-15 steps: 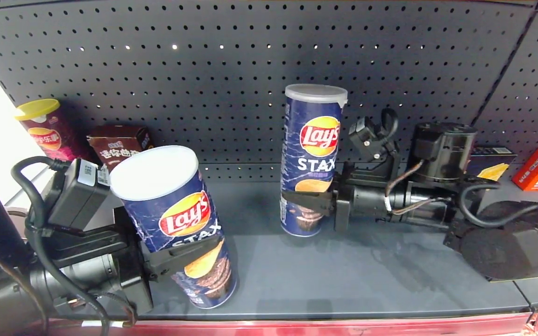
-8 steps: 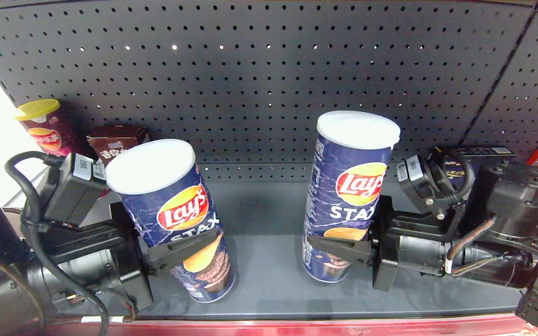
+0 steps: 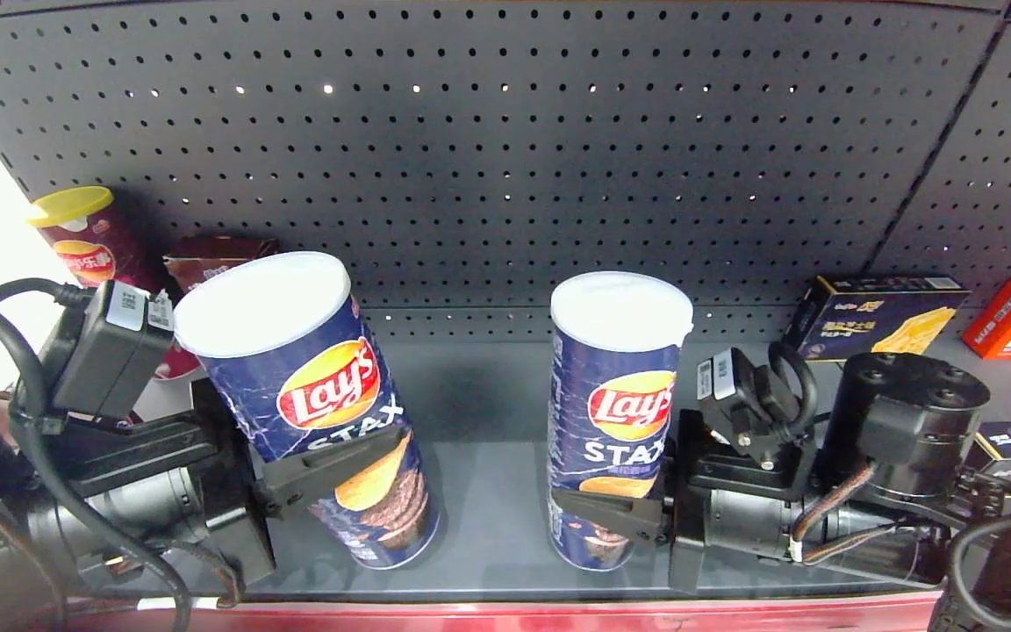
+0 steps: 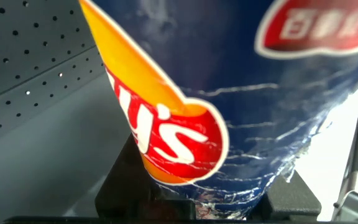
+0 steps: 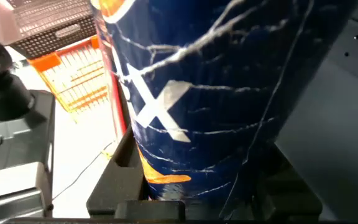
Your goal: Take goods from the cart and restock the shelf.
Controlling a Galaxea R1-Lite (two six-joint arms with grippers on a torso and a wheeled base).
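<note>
Grey shelf point(image 3: 488, 465) before a perforated back panel point(image 3: 505, 132); left jaws clamped on left can point(image 3: 304, 386), right jaws on right can point(image 3: 615, 412).

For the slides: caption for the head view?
Left jaws grip the tilted chips can, right jaws the upright chips can, both near the front edge of the grey shelf.
</note>
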